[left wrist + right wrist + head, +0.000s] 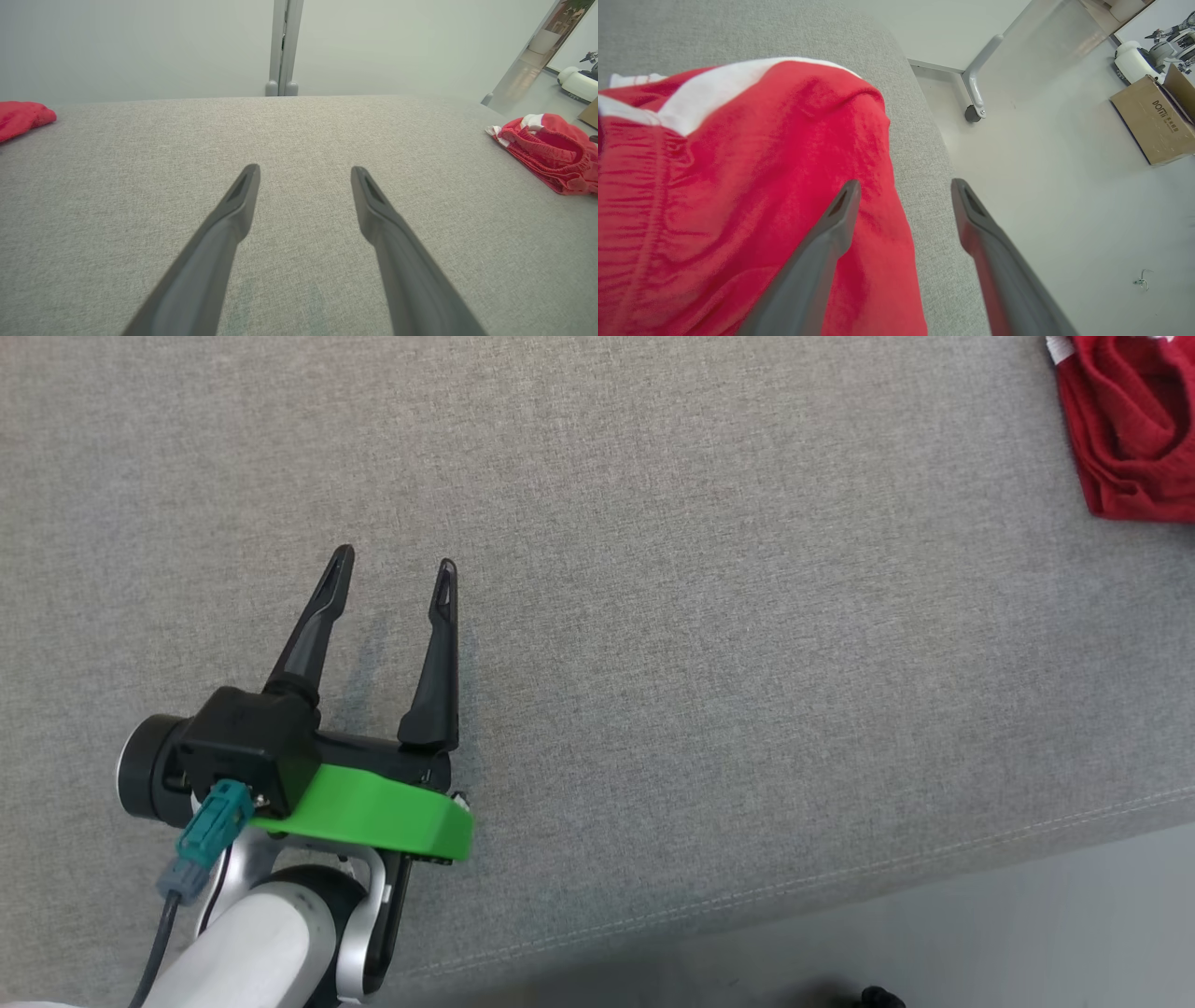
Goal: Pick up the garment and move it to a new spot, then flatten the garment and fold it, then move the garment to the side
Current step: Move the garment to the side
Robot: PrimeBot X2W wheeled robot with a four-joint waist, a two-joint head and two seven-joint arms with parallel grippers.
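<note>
Right now your left gripper (396,560) hangs over the cushion (700,616), close to its front seam. The fingers are spread wide, with nothing between them but bare grey fabric. In its wrist view the two dark fingers (219,233) point across the cushion toward its far edge, where a pale post (285,46) rises behind.

The garment (1134,425), red with white trim, lies in a bunched heap at the cushion's right end, well apart from that gripper. A second red cloth (21,119) sits at the cushion's opposite end.

Your right gripper (906,184) is over the garment's edge at the cushion's right side, jaws parted wide and gripping nothing. One finger shows against the red fabric and the other against the floor (1064,210) past the cushion's rim. You cannot tell whether either finger touches the cloth. A cardboard box (1153,121) stands on the floor, away from the cushion.
</note>
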